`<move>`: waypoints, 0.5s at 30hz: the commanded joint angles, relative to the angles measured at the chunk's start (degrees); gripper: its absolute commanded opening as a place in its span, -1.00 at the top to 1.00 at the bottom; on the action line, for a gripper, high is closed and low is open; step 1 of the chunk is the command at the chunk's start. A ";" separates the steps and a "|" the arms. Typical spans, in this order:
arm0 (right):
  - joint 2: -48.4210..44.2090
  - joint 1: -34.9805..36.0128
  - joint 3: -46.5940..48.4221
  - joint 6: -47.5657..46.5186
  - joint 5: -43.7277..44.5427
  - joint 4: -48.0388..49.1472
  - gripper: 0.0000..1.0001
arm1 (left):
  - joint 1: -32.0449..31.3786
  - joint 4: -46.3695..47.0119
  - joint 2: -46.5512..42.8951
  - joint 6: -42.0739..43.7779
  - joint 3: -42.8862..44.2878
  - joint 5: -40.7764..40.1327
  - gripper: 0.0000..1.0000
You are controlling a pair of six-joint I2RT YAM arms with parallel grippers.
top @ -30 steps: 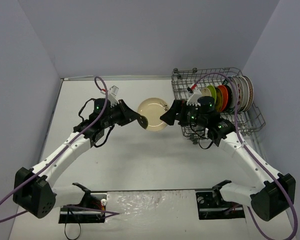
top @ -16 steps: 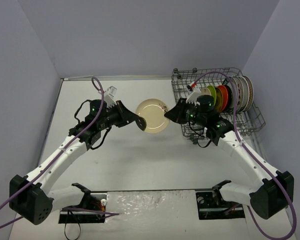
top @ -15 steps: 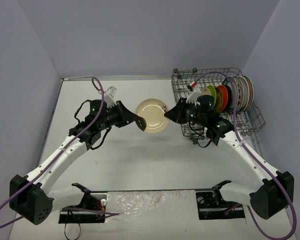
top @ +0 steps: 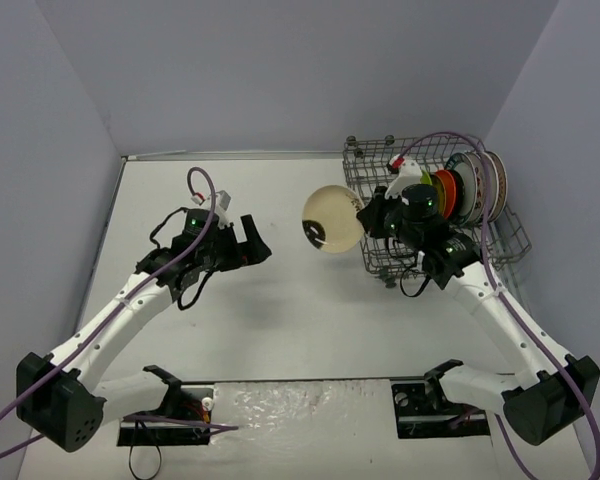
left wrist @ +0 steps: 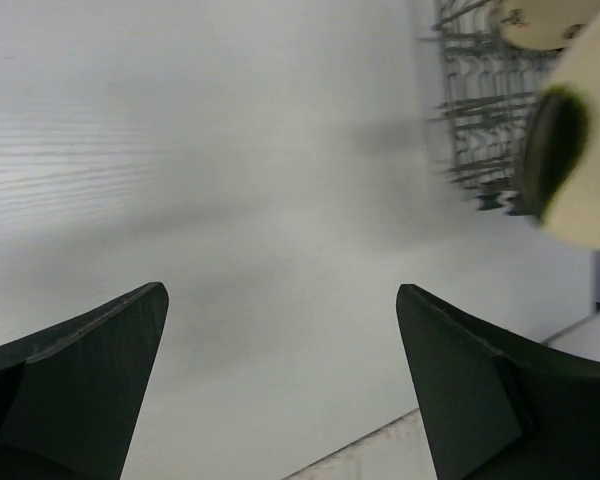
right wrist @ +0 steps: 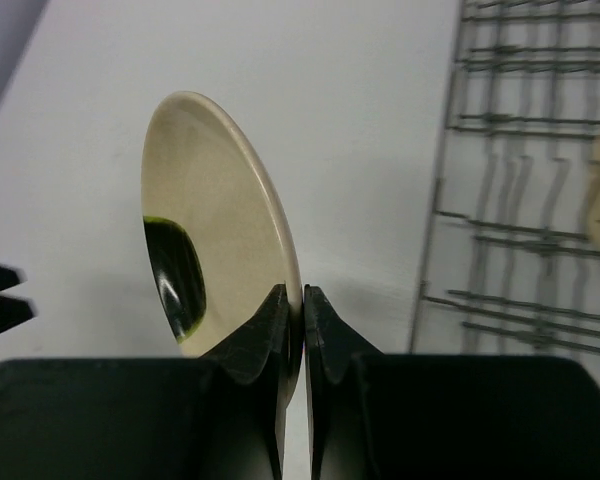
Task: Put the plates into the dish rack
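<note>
A cream plate [top: 330, 220] hangs tilted, face up, above the table, just left of the dish rack [top: 420, 145]. My right gripper [top: 365, 217] is shut on its right rim. In the right wrist view the fingers [right wrist: 302, 297] pinch the thin rim of that plate [right wrist: 220, 200], with the rack's wires [right wrist: 520, 180] to the right. Several plates stand upright in the rack: orange [top: 446, 192] and white patterned ones [top: 483, 185]. My left gripper [top: 255, 243] is open and holds nothing, well left of the plate. Its view shows spread fingers [left wrist: 280, 295], the cream plate [left wrist: 595, 200] and the rack [left wrist: 480, 100] far right.
The white tabletop [top: 280, 310] is walled by grey panels at the left, back and right. The rack fills the back right corner, and its lower basket edge [top: 515, 245] juts toward the right wall. Purple cables loop over both arms.
My left gripper let go of the cream plate and drew back left. My right gripper shut on its rim and carried it right toward the rack, still face up.
</note>
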 commanded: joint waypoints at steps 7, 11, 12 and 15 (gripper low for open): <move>8.51 -4.75 12.45 -24.07 39.81 1.02 1.00 | 3.68 -17.24 -12.70 18.87 0.13 -28.57 -0.94; 15.47 -8.08 14.98 -27.99 44.17 4.72 1.00 | 7.18 -14.52 -16.03 21.86 -4.44 -29.21 -0.94; 17.57 -9.09 15.41 -28.37 44.94 5.18 1.00 | 8.22 -14.02 -16.38 22.04 -5.91 -29.31 -0.94; 20.98 -10.48 16.65 -29.23 45.11 9.22 1.00 | 9.42 -12.79 -16.86 22.38 -6.73 -30.55 -0.94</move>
